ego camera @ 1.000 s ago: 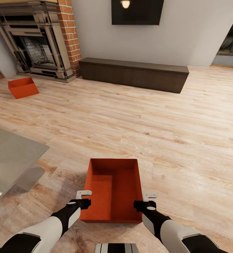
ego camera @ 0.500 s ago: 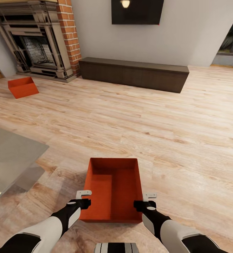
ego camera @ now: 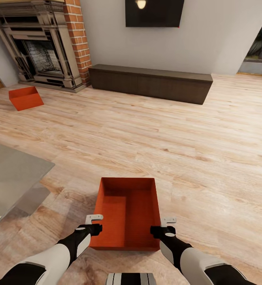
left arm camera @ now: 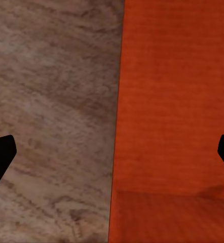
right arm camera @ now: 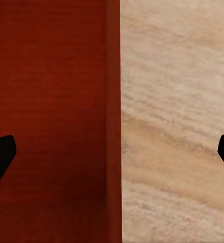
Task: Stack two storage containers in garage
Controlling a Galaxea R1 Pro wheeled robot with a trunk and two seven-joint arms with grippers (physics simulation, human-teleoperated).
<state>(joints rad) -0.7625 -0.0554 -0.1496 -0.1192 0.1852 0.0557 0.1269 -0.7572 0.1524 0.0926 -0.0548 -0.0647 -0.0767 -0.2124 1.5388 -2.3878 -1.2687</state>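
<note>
Two bins: near bin on wood floor; far bin by fireplace.
Claws: left claw, right claw apart, straddling side walls.
Handling: likely light, stiff; pinch thin walls.

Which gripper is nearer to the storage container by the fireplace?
Left. The left gripper sits at the near container's left wall, on the side toward the far container. The right gripper straddles the opposite wall, farther away.
</note>
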